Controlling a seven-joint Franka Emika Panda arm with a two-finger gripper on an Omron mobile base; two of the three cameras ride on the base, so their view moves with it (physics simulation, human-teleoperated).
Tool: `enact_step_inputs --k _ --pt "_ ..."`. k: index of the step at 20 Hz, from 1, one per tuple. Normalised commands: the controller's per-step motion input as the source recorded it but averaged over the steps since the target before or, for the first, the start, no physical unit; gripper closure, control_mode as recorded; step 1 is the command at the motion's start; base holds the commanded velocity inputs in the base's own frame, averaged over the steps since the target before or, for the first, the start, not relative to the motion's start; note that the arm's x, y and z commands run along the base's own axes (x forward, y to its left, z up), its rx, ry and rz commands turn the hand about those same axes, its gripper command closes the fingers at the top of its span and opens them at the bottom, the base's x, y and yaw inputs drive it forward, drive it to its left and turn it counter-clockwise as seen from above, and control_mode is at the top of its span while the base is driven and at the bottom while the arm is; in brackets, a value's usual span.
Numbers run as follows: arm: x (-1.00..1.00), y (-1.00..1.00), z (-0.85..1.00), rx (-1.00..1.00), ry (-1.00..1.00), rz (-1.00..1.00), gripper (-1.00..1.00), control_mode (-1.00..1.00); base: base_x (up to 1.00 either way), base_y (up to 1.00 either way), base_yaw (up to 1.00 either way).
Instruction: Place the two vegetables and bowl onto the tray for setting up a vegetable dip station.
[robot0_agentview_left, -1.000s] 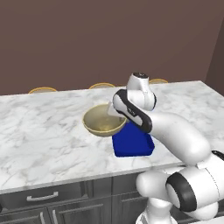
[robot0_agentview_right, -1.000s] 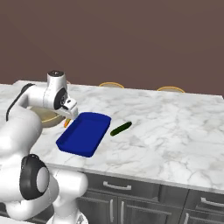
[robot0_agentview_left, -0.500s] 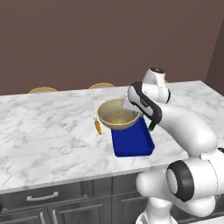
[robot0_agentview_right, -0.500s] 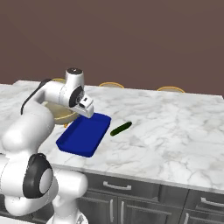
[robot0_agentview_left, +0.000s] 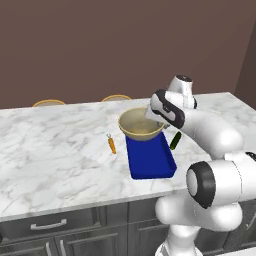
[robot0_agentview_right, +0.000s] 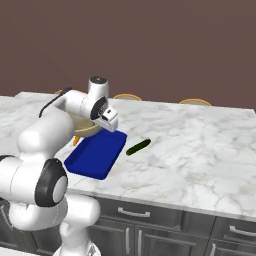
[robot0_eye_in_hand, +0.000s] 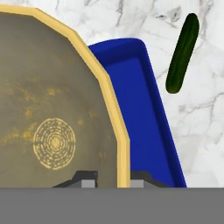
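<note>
A: Bowl (robot0_agentview_left: 140, 124) first. Where does the wide, round, tan bowl with its mottled olive-brown inside sit?

B: It is held over the far end of the shallow, rectangular, deep blue tray (robot0_agentview_left: 150, 159), on the white marble counter (robot0_agentview_left: 60, 155). In the hand view its rim (robot0_eye_in_hand: 114, 127) runs right between the two dark finger tips.

A: So the two-finger gripper (robot0_eye_in_hand: 113, 178) is clamped on it?

B: Yes, the gripper pinches the bowl's rim, one finger inside and one outside.

A: And the vegetables?

B: The small orange carrot with a green top (robot0_agentview_left: 112, 144) lies on the marble just left of the tray, apart from it. The short dark green cucumber (robot0_agentview_right: 138, 147) lies on the counter right of the tray, near its far corner, not touching it.

A: Anything else?

B: Flat tan-rimmed discs (robot0_agentview_right: 193, 102) show along the counter's far edge.
</note>
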Motion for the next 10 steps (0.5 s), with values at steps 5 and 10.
enact_step_inputs --k 5,10 --pt "0.47 -0.10 -0.01 0.02 0.02 -0.04 1.00 -1.00 0.00 0.00 0.00" --pt "0.42 -0.04 -0.19 0.01 0.01 -0.01 1.00 -1.00 0.00 0.00 0.00"
